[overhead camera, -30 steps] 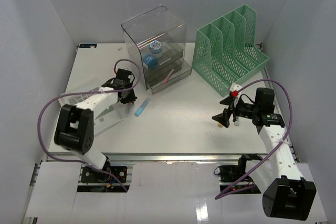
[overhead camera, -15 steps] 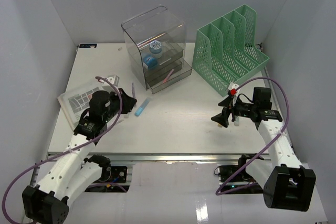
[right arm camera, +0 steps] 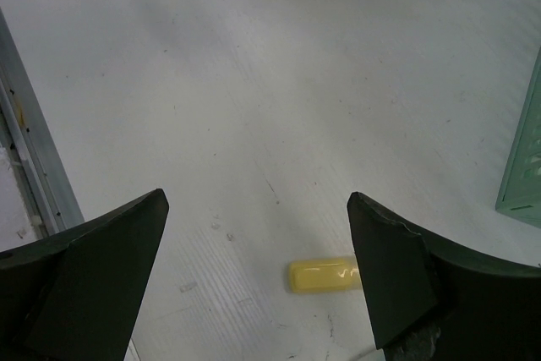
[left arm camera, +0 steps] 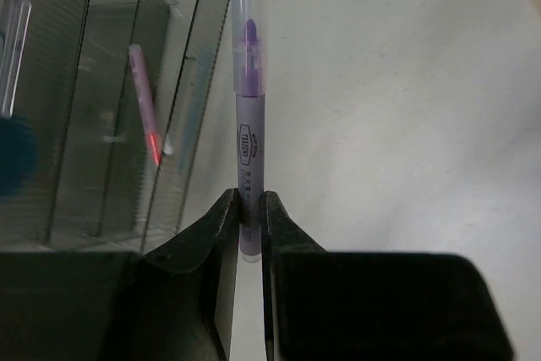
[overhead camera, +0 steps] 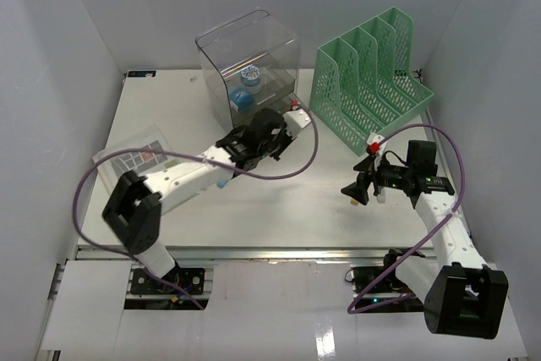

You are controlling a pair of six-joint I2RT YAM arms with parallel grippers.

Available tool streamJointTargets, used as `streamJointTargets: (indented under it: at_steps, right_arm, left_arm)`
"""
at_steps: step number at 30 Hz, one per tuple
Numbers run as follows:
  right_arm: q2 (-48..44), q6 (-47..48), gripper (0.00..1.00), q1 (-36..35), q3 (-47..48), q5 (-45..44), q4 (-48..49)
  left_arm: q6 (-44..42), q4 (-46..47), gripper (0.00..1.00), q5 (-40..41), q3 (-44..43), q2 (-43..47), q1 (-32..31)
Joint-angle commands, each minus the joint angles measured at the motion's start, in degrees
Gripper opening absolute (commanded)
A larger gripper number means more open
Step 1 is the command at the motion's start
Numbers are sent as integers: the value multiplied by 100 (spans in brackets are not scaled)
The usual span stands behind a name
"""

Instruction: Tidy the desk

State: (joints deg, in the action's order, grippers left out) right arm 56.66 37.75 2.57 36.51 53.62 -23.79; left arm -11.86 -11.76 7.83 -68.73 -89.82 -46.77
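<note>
**Overhead view.** The white, matt, rectangular surface (overhead camera: 279, 209) lies beneath both arms, with a metal rail (overhead camera: 254, 253) along its near edge. The left gripper (overhead camera: 279, 128) hangs over the far middle of it, just beside the clear smoky drawer box (overhead camera: 249, 61). The right gripper (overhead camera: 356, 190) hangs low over the right half, near the green mesh file rack (overhead camera: 372, 73).

**Left wrist view.** The left gripper is clamped on the lower barrel of a purple highlighter (left arm camera: 248, 133) with a transparent cap. The highlighter points away from the camera, alongside the box's front edge. A pink pen (left arm camera: 144, 116) lies inside a drawer; it cannot be made out from overhead.

**Right wrist view.** The right gripper holds nothing, and its black fingers (right arm camera: 101, 259) are spread wide. A small, glossy, rounded yellow piece (right arm camera: 325, 275) rests on the faintly scuffed surface between them, nearer the finger at the right of this view. From overhead the piece is only a speck.
</note>
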Motion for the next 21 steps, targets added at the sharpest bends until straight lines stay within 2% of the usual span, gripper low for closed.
streamJointTargets:
  at_steps: [1, 7, 10, 14, 18, 21]
  right_arm:
    - [-119, 40, 93, 33, 10, 34, 32]
    - [-261, 31, 93, 42, -13, 151, 17]
    - [-278, 13, 93, 42, -13, 247, -9]
    - [-346, 29, 93, 42, 3, 374, -69]
    - [-412, 27, 93, 42, 10, 478, -106]
    - [-451, 40, 93, 42, 17, 542, -132]
  left_arm:
    - [-1737, -180, 0, 759, -1427, -1393, 265]
    - [-2260, -231, 1, 1061, -2569, -2545, 503]
    - [-2280, -274, 1, 1164, -2847, -2768, 565]
    - [-2104, -299, 1, 1103, -2920, -2750, 616]
    - [-1836, -294, 1, 766, -2658, -2417, 616]
    - [-1867, -149, 2, 875, -2415, -2272, 619]
